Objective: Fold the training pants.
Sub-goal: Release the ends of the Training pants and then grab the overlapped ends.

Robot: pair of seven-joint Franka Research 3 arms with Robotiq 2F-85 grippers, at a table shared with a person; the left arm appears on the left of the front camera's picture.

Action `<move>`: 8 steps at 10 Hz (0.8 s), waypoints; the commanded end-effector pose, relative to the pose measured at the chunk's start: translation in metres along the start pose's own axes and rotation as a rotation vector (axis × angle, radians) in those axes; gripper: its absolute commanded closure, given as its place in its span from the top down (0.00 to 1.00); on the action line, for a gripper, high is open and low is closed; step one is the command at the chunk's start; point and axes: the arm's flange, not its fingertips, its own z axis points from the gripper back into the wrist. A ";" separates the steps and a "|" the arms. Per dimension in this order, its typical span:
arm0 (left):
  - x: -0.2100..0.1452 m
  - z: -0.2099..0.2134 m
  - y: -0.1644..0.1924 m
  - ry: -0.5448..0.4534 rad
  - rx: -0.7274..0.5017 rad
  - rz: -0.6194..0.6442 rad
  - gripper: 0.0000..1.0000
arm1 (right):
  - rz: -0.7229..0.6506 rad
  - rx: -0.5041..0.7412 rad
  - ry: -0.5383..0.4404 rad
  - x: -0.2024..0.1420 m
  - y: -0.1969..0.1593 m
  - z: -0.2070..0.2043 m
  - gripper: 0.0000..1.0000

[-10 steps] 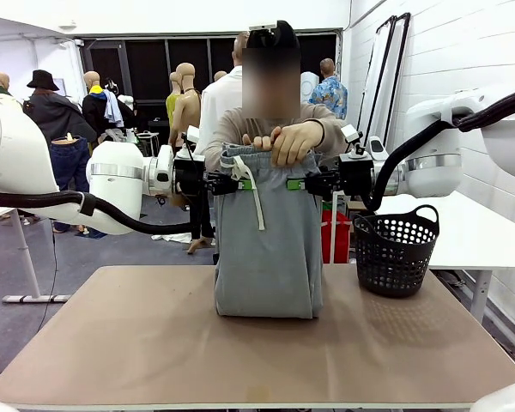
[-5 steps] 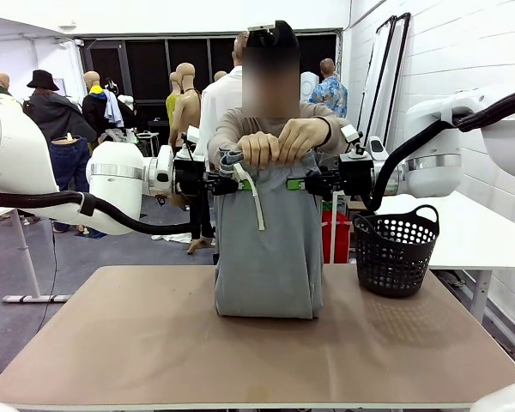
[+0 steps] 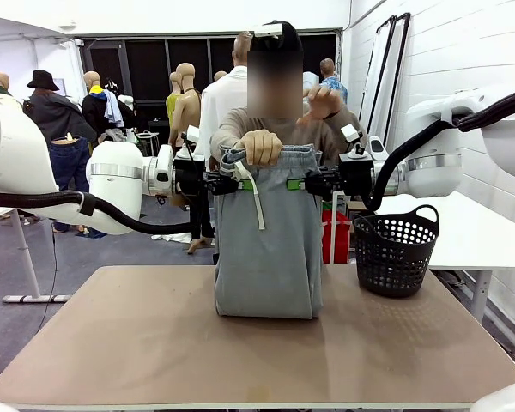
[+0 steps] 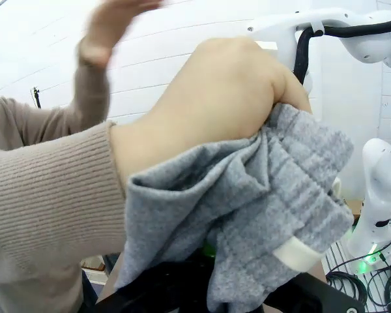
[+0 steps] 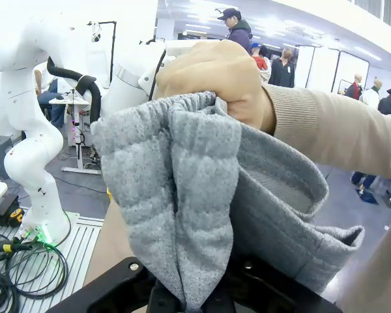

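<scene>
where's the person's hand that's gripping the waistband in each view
Front view: upper middle, the hand is fisted on the top edge of the hanging training pants.
Left wrist view: centre top and large, the hand clutches bunched grey cloth.
Right wrist view: top centre, the hand sits over the gathered cloth.
Shared landmark: the grey gathered waistband, pinched under that hand.

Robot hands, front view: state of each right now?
Left hand: shut on the training pants.
Right hand: shut on the training pants.
</scene>
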 end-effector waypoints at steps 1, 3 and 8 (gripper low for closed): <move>0.000 0.000 -0.003 -0.024 0.012 -0.019 0.00 | 0.005 0.011 -0.008 0.003 0.002 -0.001 0.00; 0.000 0.000 -0.003 -0.024 0.012 -0.019 0.00 | 0.005 0.011 -0.008 0.003 0.002 -0.001 0.00; 0.000 0.000 -0.003 -0.024 0.012 -0.019 0.00 | 0.005 0.011 -0.008 0.003 0.002 -0.001 0.00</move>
